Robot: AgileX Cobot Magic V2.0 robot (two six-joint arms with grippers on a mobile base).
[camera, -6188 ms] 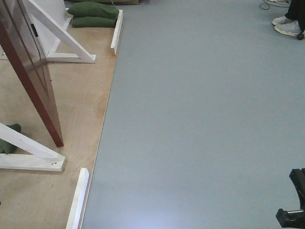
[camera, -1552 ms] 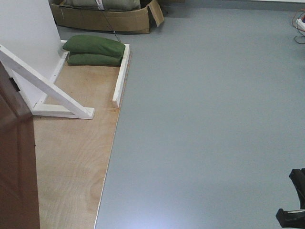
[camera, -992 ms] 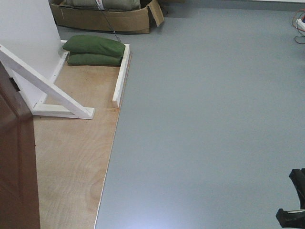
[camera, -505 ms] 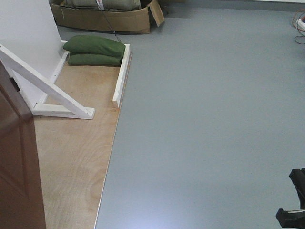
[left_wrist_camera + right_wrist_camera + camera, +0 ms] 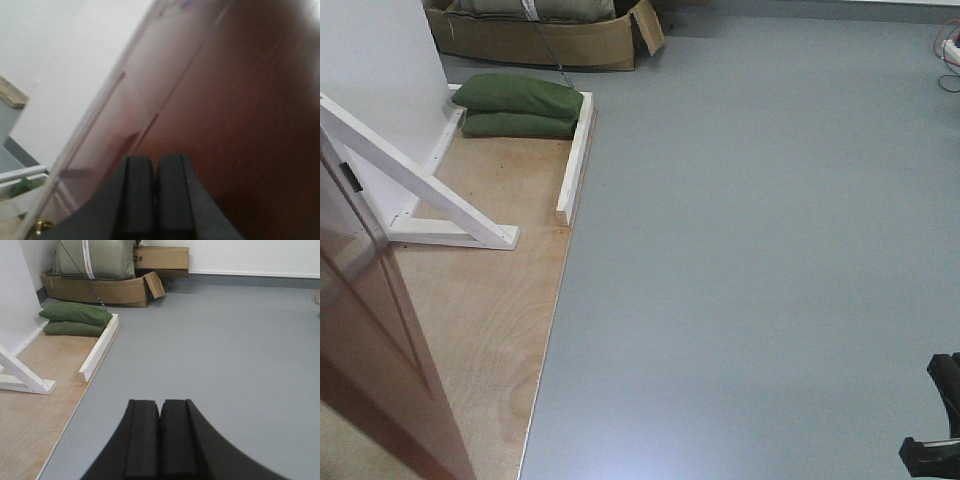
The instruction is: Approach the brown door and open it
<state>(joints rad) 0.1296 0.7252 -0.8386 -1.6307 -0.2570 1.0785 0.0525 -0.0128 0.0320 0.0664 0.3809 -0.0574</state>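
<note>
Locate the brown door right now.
In the front view the brown door fills the lower-left corner, over the plywood platform near the white brace; the left wrist view shows it close ahead of the left gripper.

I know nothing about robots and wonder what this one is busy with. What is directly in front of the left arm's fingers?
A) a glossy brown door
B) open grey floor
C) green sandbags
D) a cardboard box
A: in the left wrist view, the left arm's fingers are pressed together and point at the brown door, whose glossy recessed panels fill most of the picture.
</note>
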